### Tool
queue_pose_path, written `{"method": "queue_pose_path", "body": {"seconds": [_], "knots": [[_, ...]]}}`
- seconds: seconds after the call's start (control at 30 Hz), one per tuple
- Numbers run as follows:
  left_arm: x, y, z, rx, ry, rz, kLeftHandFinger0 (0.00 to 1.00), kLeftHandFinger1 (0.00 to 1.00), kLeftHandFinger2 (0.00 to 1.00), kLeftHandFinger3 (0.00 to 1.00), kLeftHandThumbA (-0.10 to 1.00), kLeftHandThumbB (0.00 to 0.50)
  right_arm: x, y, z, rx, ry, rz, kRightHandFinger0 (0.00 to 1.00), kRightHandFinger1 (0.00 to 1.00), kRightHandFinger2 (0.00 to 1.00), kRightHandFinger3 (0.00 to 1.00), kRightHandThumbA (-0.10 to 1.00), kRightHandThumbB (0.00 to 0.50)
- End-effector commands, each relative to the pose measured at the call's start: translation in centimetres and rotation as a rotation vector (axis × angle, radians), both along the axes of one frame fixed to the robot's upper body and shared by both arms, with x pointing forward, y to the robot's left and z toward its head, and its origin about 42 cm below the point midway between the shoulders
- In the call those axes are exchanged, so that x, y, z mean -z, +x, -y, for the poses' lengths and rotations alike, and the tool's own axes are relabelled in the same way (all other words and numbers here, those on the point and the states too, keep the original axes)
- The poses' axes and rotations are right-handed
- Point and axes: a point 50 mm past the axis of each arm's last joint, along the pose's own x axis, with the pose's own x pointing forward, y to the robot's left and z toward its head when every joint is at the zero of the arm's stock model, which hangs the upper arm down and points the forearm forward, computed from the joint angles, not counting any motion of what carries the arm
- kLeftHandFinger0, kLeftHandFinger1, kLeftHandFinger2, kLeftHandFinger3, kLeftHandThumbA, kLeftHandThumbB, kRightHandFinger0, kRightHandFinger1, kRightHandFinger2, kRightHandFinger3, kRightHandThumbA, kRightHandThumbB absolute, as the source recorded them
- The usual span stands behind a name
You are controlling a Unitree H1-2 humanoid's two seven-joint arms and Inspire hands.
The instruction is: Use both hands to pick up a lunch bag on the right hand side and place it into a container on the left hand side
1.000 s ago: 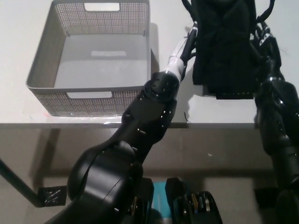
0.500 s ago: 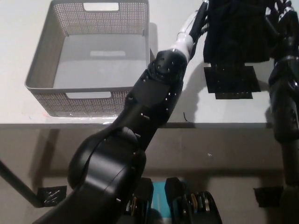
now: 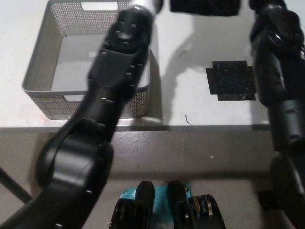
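Only the lower edge of the black lunch bag (image 3: 205, 5) shows, cut off by the picture's top and raised off the table. My left arm (image 3: 114, 71) reaches up across the grey mesh basket (image 3: 35, 71) at the left, and its white wrist (image 3: 145, 4) ends at the top edge left of the bag. My black right arm (image 3: 279, 62) rises along the right side to the bag's right end. Both hands lie beyond the top edge, so their hold on the bag is hidden. The part of the basket not covered by my left arm holds nothing.
A black square mat (image 3: 232, 80) lies on the white table (image 3: 190, 105) where the bag stood. The table's front edge (image 3: 200, 127) runs across the middle of the picture. The basket's right wall is partly hidden behind my left arm.
Both arms have risen and carried the bag up and to the left, off the black mat, which now lies bare. My left arm now crosses over the basket's right side.
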Motion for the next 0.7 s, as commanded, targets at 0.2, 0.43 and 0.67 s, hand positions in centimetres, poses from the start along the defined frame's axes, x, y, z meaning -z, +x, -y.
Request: {"method": "queue_pose_path", "body": {"seconds": [0.2,0.43,0.67], "knots": [[-7.6,-3.6,-6.4,0.014,-0.053,0.177,1.0,1.0,1.0,1.0,1.0,0.33,-8.4,-2.7,-18.6,-0.357,-0.187,0.182,1.0,1.0,1.0,1.0,1.0,0.222],[-6.5,-4.9,-10.9,-0.082,-0.05,0.168,1.0,1.0,1.0,1.0,1.0,0.321,-7.8,-3.6,-22.5,-0.429,-0.226,0.164,1.0,1.0,1.0,1.0,1.0,0.216],[-3.8,-6.1,-13.3,-0.136,-0.079,0.108,1.0,1.0,1.0,1.0,1.0,0.344,-5.2,-4.4,-24.9,-0.504,-0.198,0.102,1.0,1.0,1.0,1.0,1.0,0.235]]}}
